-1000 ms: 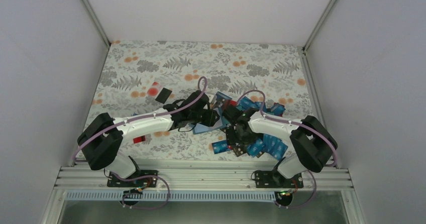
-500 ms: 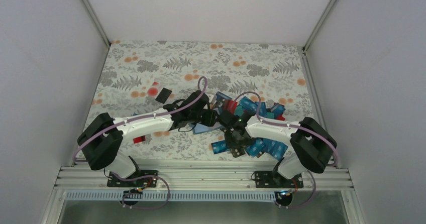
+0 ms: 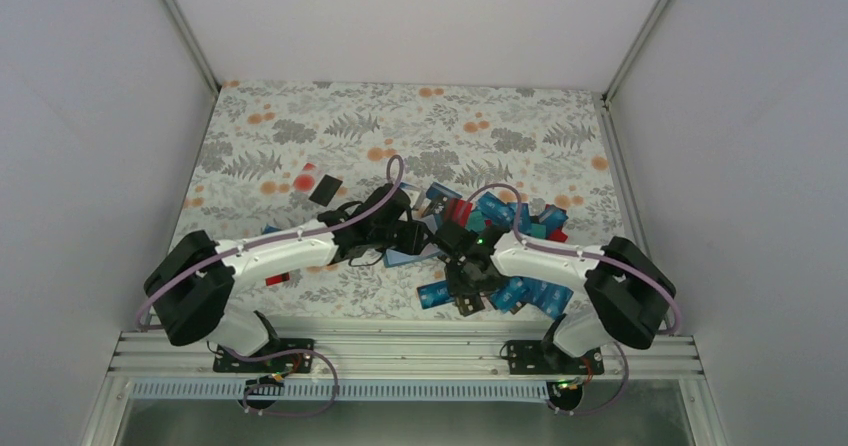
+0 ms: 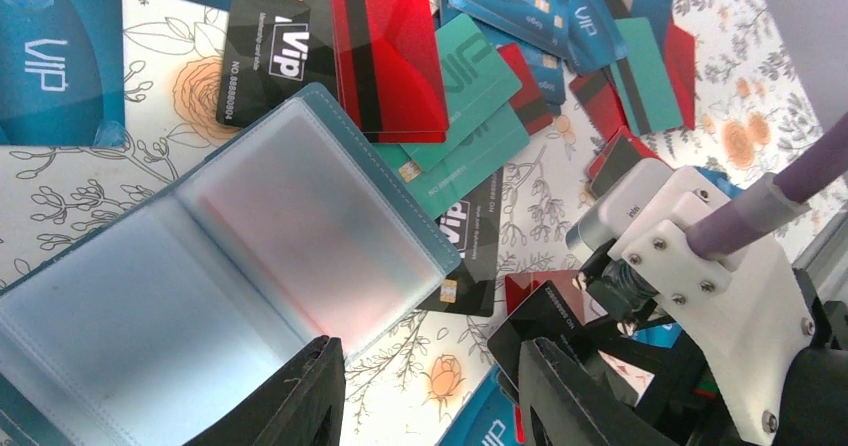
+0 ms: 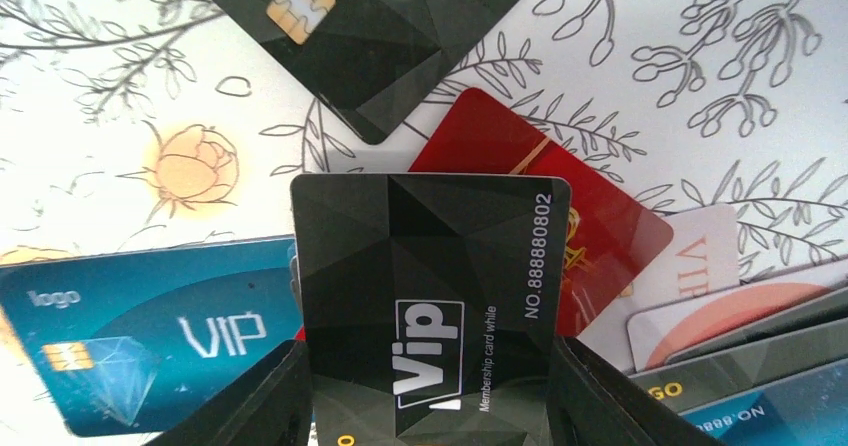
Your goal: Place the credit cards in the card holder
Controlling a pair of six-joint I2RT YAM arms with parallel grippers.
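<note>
Grip of right hand [image 5: 425, 398] holds black card [image 5: 430, 286] near open card holder [image 4: 290, 226].

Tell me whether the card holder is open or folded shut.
Open. The card holder lies spread flat, both clear-sleeved inner panels facing up on either side of its fold.

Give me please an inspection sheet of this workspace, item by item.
Surface: floral cloth, flat.
Job's things: holder lies open; cards scattered beside it, a few apart at the left.
Clutter: nothing seen.
Grippers: left gripper open at the holder's edge; right gripper shut on a black card.
Cables: purple cable along each arm.
Surroundings: white walls; metal rail at near edge.
</note>
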